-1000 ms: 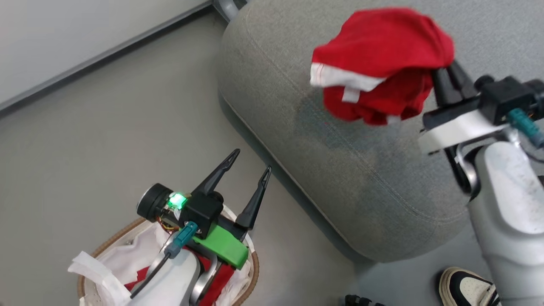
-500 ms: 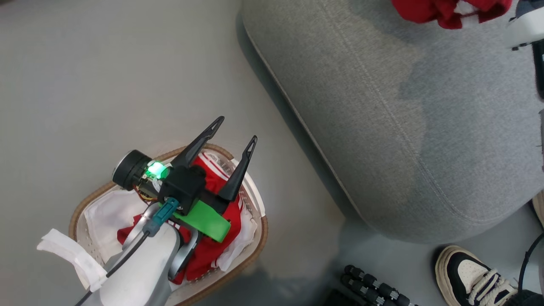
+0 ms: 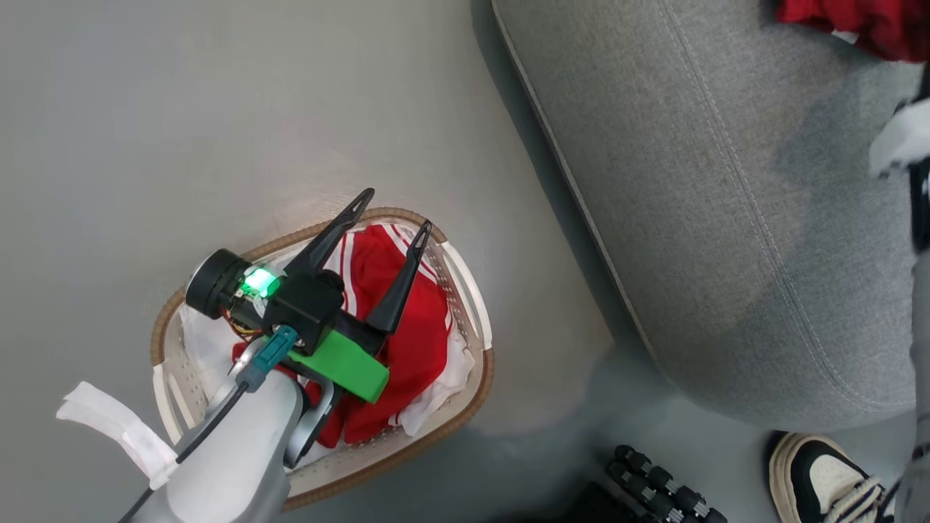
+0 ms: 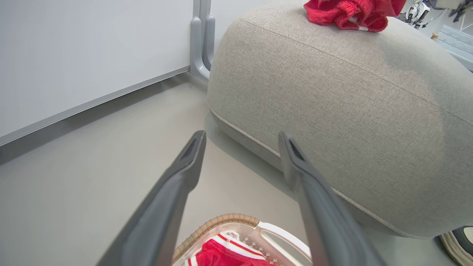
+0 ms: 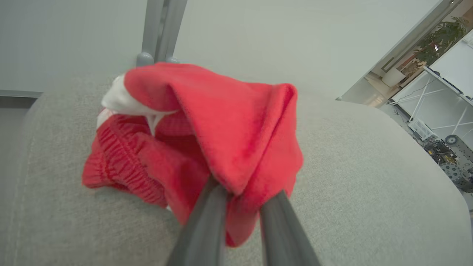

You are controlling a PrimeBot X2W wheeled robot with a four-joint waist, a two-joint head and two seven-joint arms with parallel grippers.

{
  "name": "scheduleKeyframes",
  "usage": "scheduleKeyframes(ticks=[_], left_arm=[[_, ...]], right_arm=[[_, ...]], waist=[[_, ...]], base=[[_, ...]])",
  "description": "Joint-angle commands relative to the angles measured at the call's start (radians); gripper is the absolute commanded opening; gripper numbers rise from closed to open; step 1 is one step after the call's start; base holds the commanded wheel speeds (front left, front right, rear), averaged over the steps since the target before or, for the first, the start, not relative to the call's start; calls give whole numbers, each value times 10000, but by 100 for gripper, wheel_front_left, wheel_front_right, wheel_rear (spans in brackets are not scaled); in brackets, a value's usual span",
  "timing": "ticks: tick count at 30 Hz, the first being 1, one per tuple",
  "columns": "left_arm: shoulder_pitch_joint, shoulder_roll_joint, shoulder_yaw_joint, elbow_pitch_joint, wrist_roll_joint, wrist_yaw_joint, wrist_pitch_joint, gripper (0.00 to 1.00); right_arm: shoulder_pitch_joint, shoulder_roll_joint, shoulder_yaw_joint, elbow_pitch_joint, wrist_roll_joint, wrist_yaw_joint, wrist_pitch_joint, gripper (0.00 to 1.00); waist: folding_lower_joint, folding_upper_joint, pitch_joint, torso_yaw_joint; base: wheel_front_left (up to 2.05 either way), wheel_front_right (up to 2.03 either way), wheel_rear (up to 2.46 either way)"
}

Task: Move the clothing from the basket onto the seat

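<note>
Since a second ago the red garment (image 5: 221, 122) has gone from dangling in the air off the right gripper (image 5: 249, 192) to sitting bunched up on top of the seat (image 5: 369, 166), white trim showing on one side. Both dark fingers are poked into the fabric with their tips buried, so honestly can't tell if it's pinching the cloth or letting go. Head camera swung too btw, so the basket (image 3: 472, 305) only looks like it shifted; it sits on the floor near the seat's rounded corner. The other red clothes (image 3: 407, 319), white stripes and all, are piled in there on the white liner (image 3: 439, 392). Left gripper (image 3: 396, 211) hangs right over that pile, fingers spread wide, holding nothing. Somebody's shoe (image 3: 821, 479) is on the floor right by the seat
</note>
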Motion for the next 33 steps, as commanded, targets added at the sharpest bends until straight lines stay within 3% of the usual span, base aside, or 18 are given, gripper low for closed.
scheduleKeyframes(ticks=[1,10,16,23,33], left_arm=[[76,-74,65,67,-100,-33,-10,100],[771,-661,600,574,-30,-33,-10,100],[1324,-988,1181,931,52,-33,-10,100],[2132,-1522,2690,1052,175,-28,-10,100],[3102,-1834,4530,1233,704,-22,-8,100]], right_arm=[[447,17,-93,18,-55,-12,-48,100],[2808,573,-345,-435,244,-12,-48,100],[3801,787,350,-1170,534,-12,-48,100],[4595,1161,1185,-2114,1201,-12,-48,100],[5350,1560,2359,-2640,1892,-12,-48,100]], waist=[[-1,-1,-423,72],[-1,-1,-2108,426],[-1,-1,-3018,864],[-1,-1,-3944,1612],[-1,-1,-4903,2593]], base=[[0,0,0],[0,0,0],[0,0,0],[0,0,0],[0,0,0]])
